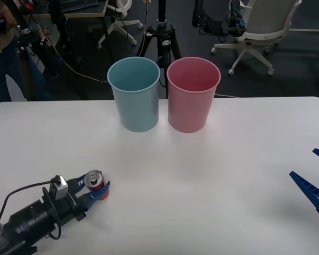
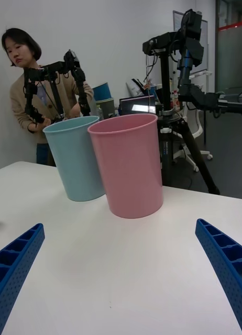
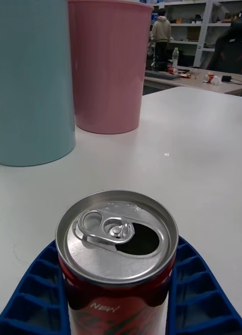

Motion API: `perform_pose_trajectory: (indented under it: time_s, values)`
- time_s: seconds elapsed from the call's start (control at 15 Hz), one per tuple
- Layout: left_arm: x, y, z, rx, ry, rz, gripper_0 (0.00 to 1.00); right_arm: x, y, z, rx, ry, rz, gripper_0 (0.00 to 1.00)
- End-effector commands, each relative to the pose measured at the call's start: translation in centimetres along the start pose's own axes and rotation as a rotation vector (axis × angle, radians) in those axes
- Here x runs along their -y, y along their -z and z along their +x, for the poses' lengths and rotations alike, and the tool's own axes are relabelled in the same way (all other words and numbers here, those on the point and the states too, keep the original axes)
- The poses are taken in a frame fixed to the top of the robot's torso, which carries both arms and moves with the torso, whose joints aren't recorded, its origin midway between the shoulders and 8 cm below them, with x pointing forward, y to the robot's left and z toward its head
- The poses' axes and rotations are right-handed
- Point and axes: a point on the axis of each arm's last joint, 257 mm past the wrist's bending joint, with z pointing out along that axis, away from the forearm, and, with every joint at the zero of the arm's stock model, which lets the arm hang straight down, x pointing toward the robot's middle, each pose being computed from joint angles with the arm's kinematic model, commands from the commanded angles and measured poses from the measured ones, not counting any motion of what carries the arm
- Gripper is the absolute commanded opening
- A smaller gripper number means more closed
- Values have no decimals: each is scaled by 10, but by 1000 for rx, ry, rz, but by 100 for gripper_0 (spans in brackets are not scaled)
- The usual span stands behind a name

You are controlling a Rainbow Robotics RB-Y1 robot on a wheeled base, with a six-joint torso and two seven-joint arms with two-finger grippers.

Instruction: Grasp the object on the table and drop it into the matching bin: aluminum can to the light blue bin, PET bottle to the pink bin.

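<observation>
White table (image 1: 228, 159), light blue bin (image 1: 134, 94) and pink bin (image 1: 193, 94) side by side at the far middle, rims nearly touching. Left gripper (image 1: 94, 187) low at the near-left of the table, its blue fingers (image 3: 32, 285) either side of the red aluminum can (image 1: 94, 180), which stands upright on the tabletop, lid already opened. Fingers hug the can's sides, but whether they are truly clamping is not clear, so grip can't be called. Right gripper (image 2: 121, 272) idle at the right edge, fingers wide apart, holding nothing. Risks: grip sits low on a small round can, so it may slip or tip when lifted; open lid could spill any leftover liquid; bins so close together that a sloppy release could land the can in pink or hit a rim.
</observation>
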Motion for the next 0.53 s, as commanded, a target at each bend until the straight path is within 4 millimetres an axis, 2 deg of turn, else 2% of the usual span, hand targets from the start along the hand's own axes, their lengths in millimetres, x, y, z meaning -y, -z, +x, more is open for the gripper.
perform_pose_trajectory:
  time_s: [0.07, 0.33, 0.53]
  values:
    - [0, 0, 0, 1, 11, 0, 0, 0, 0, 0, 0, 0, 0, 100]
    - [-2, 1, -7, 4, 10, 10, 0, 0, 0, 0, 0, 0, 0, 100]
    - [-6, 3, -25, 14, 24, 32, 0, 0, 0, 0, 0, 0, 0, 100]
